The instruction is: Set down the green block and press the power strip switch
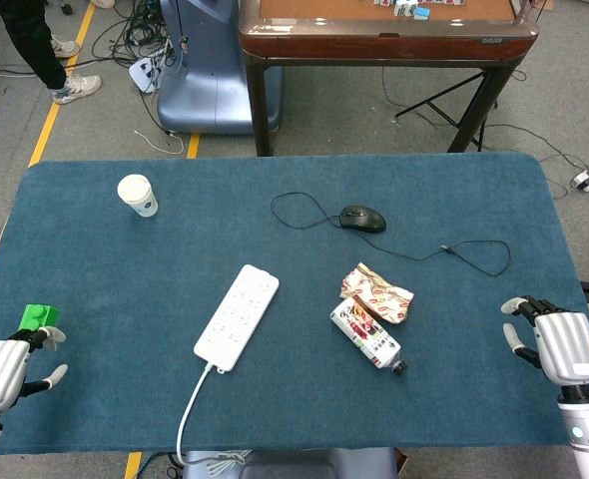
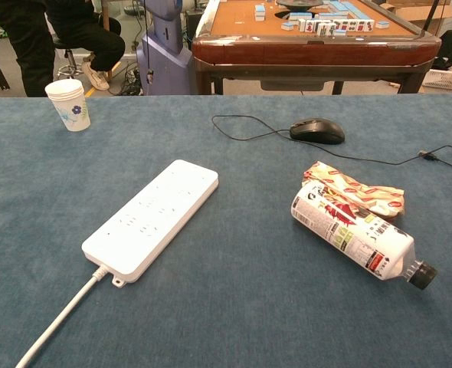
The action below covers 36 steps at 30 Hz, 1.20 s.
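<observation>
Green block (image 1: 39, 317) sits by my left hand (image 1: 3, 371), resting at the tabletop's (image 1: 125, 289) near-left corner. It's already down on the cloth, and my left hand is empty. Power strip (image 1: 237, 315) lies mid-table, switch not visible. Right hand (image 1: 559, 344) hangs released, holding nothing.

The surface (image 2: 234, 307) wears matt, napped blue cloth. On it the power strip (image 2: 153, 216) is smooth white plastic, the cup (image 2: 69, 104) paper, the bottle (image 2: 352, 230) glossy-labelled, and the mouse (image 2: 316, 130) beyond it shiny black plastic.
</observation>
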Available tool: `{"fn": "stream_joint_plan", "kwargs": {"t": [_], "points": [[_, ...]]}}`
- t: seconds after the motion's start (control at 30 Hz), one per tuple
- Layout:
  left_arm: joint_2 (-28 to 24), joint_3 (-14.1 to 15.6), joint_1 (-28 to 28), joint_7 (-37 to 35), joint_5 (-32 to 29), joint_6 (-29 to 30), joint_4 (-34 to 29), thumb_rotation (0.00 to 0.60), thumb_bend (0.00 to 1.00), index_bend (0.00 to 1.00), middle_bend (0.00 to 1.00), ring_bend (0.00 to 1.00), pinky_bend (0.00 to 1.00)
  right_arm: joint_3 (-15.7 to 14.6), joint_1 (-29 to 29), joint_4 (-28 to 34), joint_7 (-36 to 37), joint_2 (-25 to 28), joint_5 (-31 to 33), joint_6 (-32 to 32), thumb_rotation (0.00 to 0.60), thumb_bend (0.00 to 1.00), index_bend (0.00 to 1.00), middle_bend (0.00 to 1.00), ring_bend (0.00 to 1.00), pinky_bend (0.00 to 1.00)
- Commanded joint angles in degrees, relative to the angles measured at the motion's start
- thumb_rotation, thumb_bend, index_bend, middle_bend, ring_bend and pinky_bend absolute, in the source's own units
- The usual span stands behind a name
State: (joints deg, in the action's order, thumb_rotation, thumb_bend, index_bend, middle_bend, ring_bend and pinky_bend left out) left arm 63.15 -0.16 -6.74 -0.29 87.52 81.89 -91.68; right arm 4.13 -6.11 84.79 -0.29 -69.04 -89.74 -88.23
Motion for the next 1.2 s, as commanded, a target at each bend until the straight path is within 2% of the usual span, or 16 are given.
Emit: {"fn": "stream_joint_plan", "kwargs": {"t": [0.03,0.2,0.3,0.37,0.43,0.53,0.6,0.7,0.9,1.0,1.2], "points": [[0.1,0.1,0.1,0.1,0.1,0.1,0.0,0.6,0.23,0.53,0.52,0.46,0.72,-0.1,0.0,0.0,0.2,0.0,-0.4,-0.2,0.6,0.33,0.46,0.5,0.54,0.73],[0.1,0.2,0.2,-0.3,0.5,0.5,-0.1,0.6,0.23,0.51,0.52,0.47,0.72,-0.2,-0.1,0.0,0.0,0.1,-0.4,0.0,0.6,0.33,0.46,0.5,0.54,0.73],[-0.4,0.1,-0.1,-2.4,2.1,1.3,-0.5,0.6,0.23,0.48,0.56,0.51,0.79,0.0,-0.1,0.2,0.5,0.2,-0.3,0.0,0.6,0.33,0.46,0.5,0.54,0.73],[-0.8,0.5,-0.3,-4.0,3.8,1.7,-0.9,0.6,0.23,0.47,0.73,0.63,0.9,0.2,-0.1,0.1,0.8,0.2,-0.2,-0.2,0.6,0.33,0.46,0.5,0.54,0.73],[-1.7,1.1,-0.9,-5.5,5.5,1.4,-1.6,0.6,0.24,0.47,0.84,0.73,0.98,0.3,-0.2,0.0,0.9,0.2,0.1,0.0,0.6,0.33,0.46,0.5,0.54,0.73],[-3.9,1.9,-2.6,-7.4,8.8,0.0,-3.9,0.6,0.25,0.45,0.94,0.81,1.0,0.4,-0.2,0.1,0.9,0.3,0.3,0.1,0.6,0.33,0.46,0.5,0.54,0.73],[-5.0,2.0,-3.7,-6.9,10.6,-0.7,-5.5,0.6,0.29,0.43,0.98,0.84,1.0,0.4,-0.1,0.2,0.9,0.3,0.0,-0.3,0.6,0.33,0.46,0.5,0.54,0.73],[-6.7,2.4,-6.0,-5.1,12.6,-3.5,-9.2,0.6,0.35,0.39,1.0,0.89,1.0,0.2,0.1,0.3,0.9,0.3,-0.6,-0.9,0.6,0.33,0.46,0.5,0.54,0.73],[-8.0,2.3,-10.9,-3.6,14.1,-10.5,-16.2,0.6,0.44,0.38,1.0,0.99,1.0,0.2,0.2,0.4,0.4,0.2,-0.7,-1.1,0.6,0.33,0.46,0.5,0.54,0.73],[-7.4,1.9,-13.2,-0.3,12.6,-15.1,-19.0,0.6,0.48,0.35,1.0,1.0,1.0,0.1,0.3,0.4,0.5,0.2,-0.9,-1.4,0.6,0.33,0.46,0.5,0.54,0.73],[-5.1,0.4,-16.9,7.8,6.8,-22.5,-22.9,0.6,0.5,0.31,1.0,1.0,1.0,0.2,0.5,0.3,0.9,0.4,-0.7,-1.6,0.6,0.33,0.46,0.5,0.54,0.73]]}}
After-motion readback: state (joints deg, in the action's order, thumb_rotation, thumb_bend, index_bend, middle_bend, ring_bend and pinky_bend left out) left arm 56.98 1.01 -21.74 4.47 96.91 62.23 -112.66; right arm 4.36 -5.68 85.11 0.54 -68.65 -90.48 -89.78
